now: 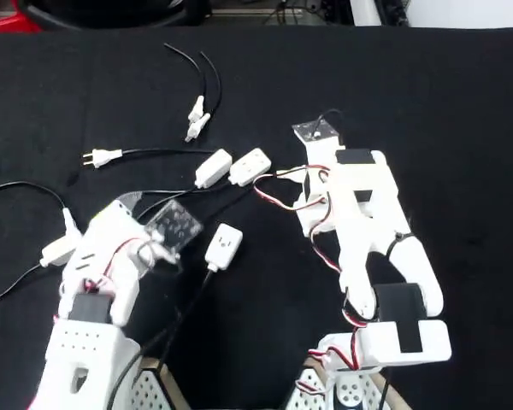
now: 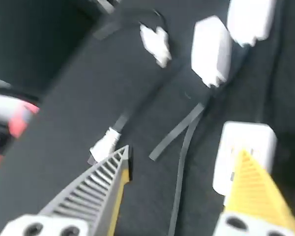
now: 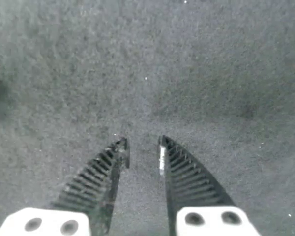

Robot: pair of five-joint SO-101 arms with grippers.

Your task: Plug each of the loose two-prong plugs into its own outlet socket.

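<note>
White plastic against black cloth is most of what we have to go on, and by our reading the job has barely begun. One two-prong plug [image 1: 101, 157] lies loose on the bench [image 1: 462, 128], bare metal prongs pointing away from the sockets, its thin black cord trailing toward them. A pair of small plugs [image 1: 197, 118] lies farther back, side by side, also loose.

The nearest outlet socket [image 1: 224, 245] is a smooth rounded block lying face up with nothing in it. Two more socket blocks [image 1: 212, 168] and [image 1: 250, 165] touch end to end; we cannot tell whether one is seated in the other. So we judge every plug but the one already in a socket block at the far left is yet to be seated.

Our left tool [image 2: 184, 152] hangs with its ridged fingers wide apart and nothing between them but a flat cord, the nearest socket just beside its yellow finger. Our right tool [image 3: 142, 147] sits over bare, felt-like cloth beyond the two touching blocks, serrated fingers narrowly apart and gripping nothing.
</note>
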